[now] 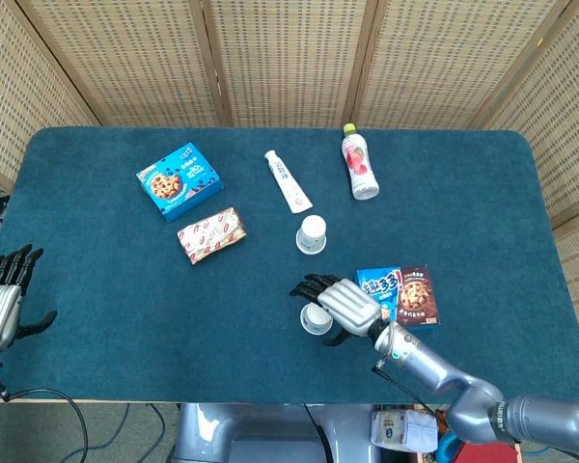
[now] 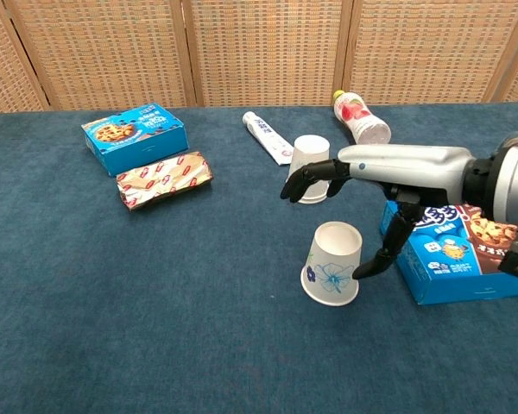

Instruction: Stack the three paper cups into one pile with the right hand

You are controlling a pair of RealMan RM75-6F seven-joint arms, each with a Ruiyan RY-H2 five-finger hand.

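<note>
Two white paper cups, upside down, sit nested as a pile (image 1: pixel 311 234) mid-table; in the chest view the pile (image 2: pixel 312 153) shows partly behind my fingers. A third upside-down cup (image 1: pixel 316 318) with a blue flower print (image 2: pixel 332 263) stands alone nearer the front edge. My right hand (image 1: pixel 338 301) hovers over this cup with fingers spread; in the chest view the right hand (image 2: pixel 363 164) reaches above and behind it, and the thumb hangs down at the cup's right side. It holds nothing. My left hand (image 1: pixel 5 289) rests off the table's left edge, fingers apart and empty.
A blue and brown cookie box (image 2: pixel 457 246) lies just right of the lone cup, under my right forearm. Further back are a toothpaste tube (image 1: pixel 288 180), a pink bottle (image 1: pixel 359 162), a blue biscuit box (image 1: pixel 179 180) and a red-white snack packet (image 1: pixel 210 234).
</note>
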